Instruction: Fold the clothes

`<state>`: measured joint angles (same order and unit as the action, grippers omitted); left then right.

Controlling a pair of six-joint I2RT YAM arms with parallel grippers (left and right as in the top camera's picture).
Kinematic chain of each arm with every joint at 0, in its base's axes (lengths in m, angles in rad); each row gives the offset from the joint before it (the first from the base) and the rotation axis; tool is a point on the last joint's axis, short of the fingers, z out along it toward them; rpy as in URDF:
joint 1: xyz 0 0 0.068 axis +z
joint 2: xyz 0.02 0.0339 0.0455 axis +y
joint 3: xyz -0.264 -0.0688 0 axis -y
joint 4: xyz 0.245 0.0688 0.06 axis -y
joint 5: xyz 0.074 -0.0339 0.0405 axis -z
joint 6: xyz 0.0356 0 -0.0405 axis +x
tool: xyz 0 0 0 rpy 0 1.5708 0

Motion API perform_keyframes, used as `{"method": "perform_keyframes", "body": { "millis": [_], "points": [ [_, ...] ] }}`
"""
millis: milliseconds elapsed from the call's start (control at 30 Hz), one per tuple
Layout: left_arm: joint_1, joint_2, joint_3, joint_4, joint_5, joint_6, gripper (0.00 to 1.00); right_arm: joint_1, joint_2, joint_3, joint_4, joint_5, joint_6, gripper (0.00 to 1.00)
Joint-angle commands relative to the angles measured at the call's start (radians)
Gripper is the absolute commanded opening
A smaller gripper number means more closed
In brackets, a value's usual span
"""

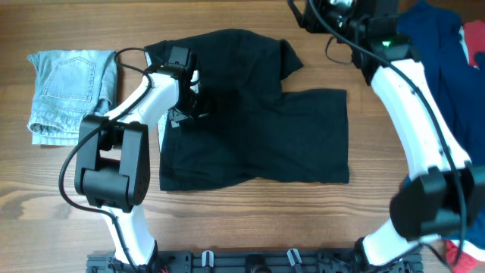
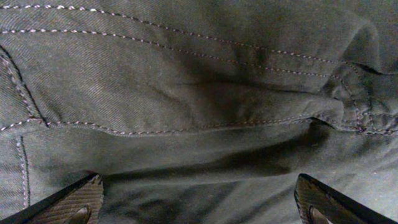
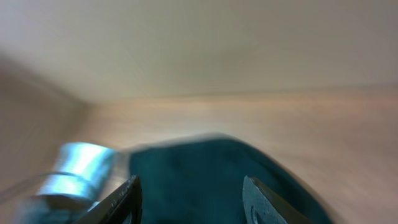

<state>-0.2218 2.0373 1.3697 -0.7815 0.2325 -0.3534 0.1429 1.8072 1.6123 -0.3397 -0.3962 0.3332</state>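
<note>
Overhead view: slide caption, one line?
Left end effector over black garment on wooden table, denim piece beside it.

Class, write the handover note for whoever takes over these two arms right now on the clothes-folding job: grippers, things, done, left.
Left gripper: open, empty, low over the upper left part of the black garment.
Right gripper: open, empty, high up, near the top middle of the overhead view; its view is blurred.
Garment: spread mid-table, outline uneven.
Done: no neat fold visible.
Left: grasp an edge and fold, probably starting with the left gripper.
Denim piece: folded at the left, apart from the garment.
</note>
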Motion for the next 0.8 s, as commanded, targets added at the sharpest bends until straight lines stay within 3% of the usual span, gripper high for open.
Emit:
{"method": "perform_keyframes", "body": {
  "millis": [0,133,267,567,767],
  "points": [
    [0.010,0.106,-0.089,-0.030,-0.063,-0.021,1.00,-0.019,0.176,-0.035,-0.090,0.149,-0.125,0.52],
    [0.010,0.106,-0.089,-0.031,-0.063,-0.022,1.00,-0.019,0.324,-0.035,-0.178,0.149,-0.147,0.49],
    [0.010,0.106,-0.089,-0.030,-0.063,-0.022,1.00,-0.011,0.423,-0.035,-0.149,0.125,-0.205,0.48],
    [0.010,0.106,-0.089,-0.023,-0.063,-0.022,1.00,0.051,0.423,-0.035,-0.116,0.089,-0.254,0.49],
    [0.010,0.106,-0.089,-0.024,-0.063,-0.022,1.00,0.093,0.423,-0.035,0.006,0.254,-0.122,0.53]
  ]
}}
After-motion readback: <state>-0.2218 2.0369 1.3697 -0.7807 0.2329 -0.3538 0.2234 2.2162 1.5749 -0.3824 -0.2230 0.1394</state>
